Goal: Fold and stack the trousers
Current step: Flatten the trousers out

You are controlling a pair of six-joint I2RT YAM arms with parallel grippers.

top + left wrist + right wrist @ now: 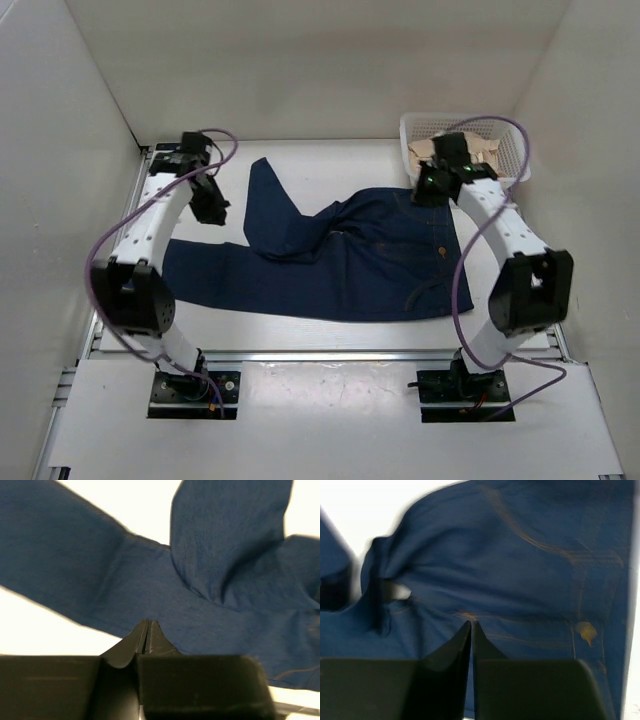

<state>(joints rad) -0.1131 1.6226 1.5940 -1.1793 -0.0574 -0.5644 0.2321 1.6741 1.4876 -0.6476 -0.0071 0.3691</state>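
Observation:
The dark navy trousers [340, 260] lie spread on the white table, waistband to the right. One leg stretches left along the front; the other is folded up toward the back [268, 205]. My left gripper [212, 210] is shut and empty, above the table just left of the folded leg; the left wrist view shows its tips [147, 622] over the trousers [165, 590]. My right gripper [428, 188] is shut and empty above the waistband's far edge; in the right wrist view its tips [471, 624] hover over the tan-stitched seat [520, 570].
A white mesh basket [512, 168] holding beige cloth stands at the back right corner, just behind the right arm. White walls enclose the table on the left, back and right. Purple cables loop off both arms.

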